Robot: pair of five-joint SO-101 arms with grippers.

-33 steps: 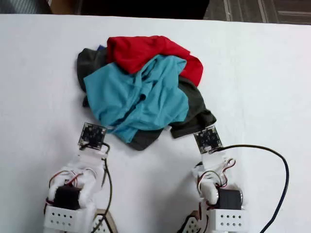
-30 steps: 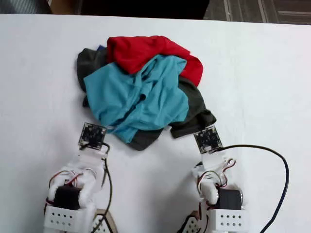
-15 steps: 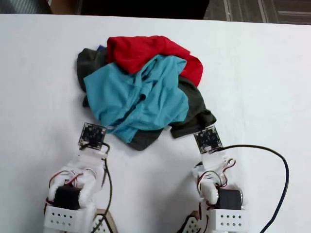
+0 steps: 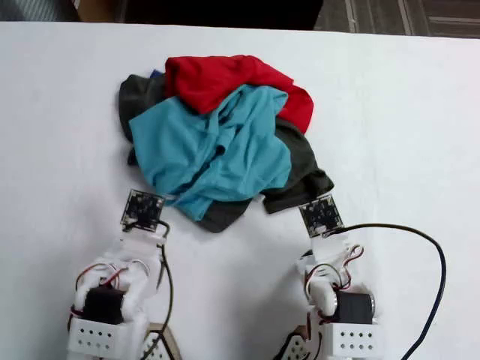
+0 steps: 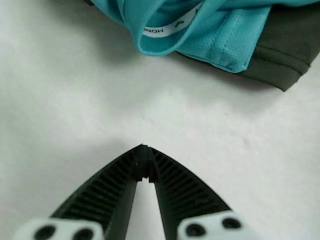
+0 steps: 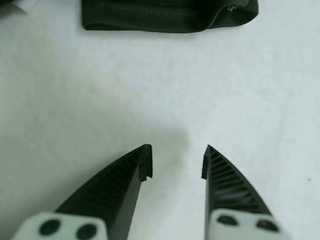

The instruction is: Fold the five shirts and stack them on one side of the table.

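Note:
A crumpled pile of shirts lies on the white table [image 4: 405, 112]: a red shirt [image 4: 225, 79] at the back, a teal shirt [image 4: 214, 150] on top in the middle, dark shirts [image 4: 304, 172] underneath. My left gripper [image 5: 144, 150] is shut, tips together over bare table just short of the teal shirt's collar [image 5: 160, 37]. My right gripper [image 6: 175, 155] stands open over bare table, a short way from a dark sleeve hem [image 6: 170, 15]. Both arms sit at the near edge, the left arm [image 4: 124, 289] and the right arm [image 4: 334, 292].
A black cable [image 4: 431, 270] loops on the table to the right of the right arm. Wide bare table lies left and right of the pile. A dark floor shows beyond the far table edge.

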